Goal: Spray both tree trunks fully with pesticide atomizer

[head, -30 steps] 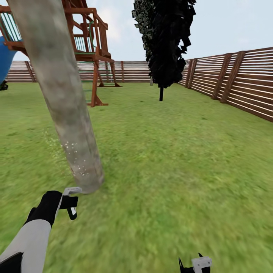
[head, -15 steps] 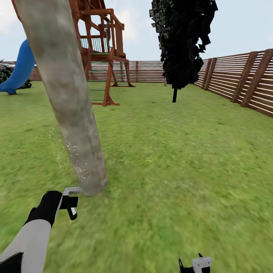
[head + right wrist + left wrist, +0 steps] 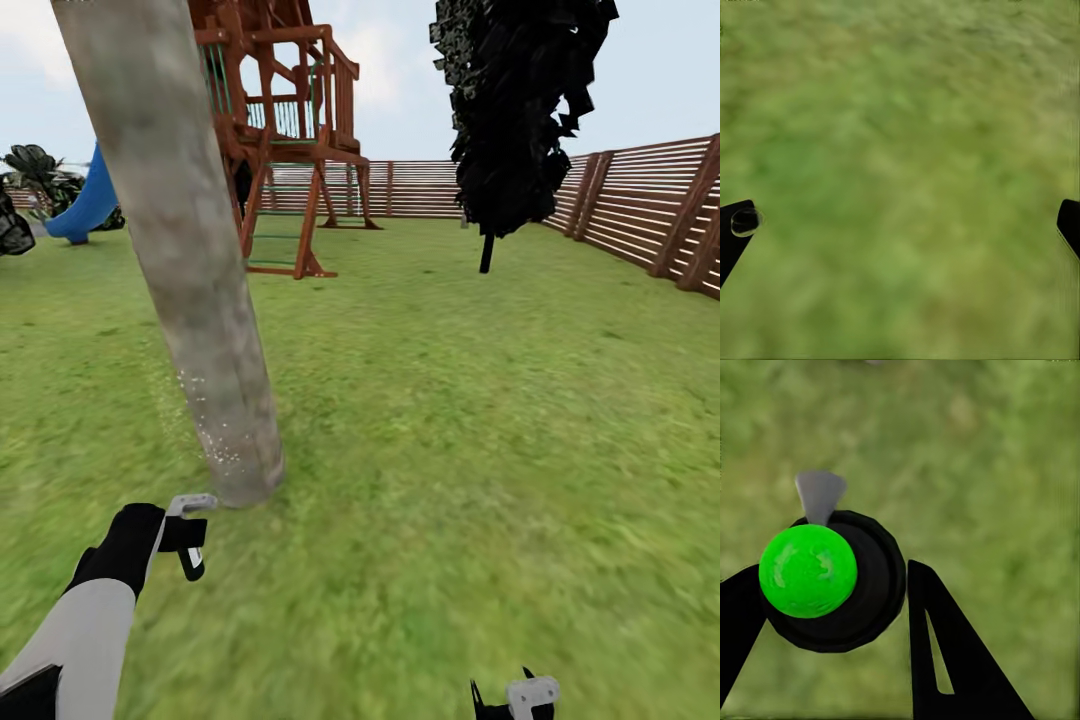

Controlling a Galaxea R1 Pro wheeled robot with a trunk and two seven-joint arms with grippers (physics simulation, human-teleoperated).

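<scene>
View's swung left, camera not trunk (image 3: pixel 200 300); left claw (image 3: pixel 832 607) still clenched on atomizer (image 3: pixel 190 535); right claw (image 3: pixel 900 225) released; specks low only.

You had no readable text, number, brand or sign before you. The pesticide atomizer (image 3: pixel 190 540) in your left gripper (image 3: pixel 185 535) carried a small white label, but it was too small to make out any lettering.
</scene>
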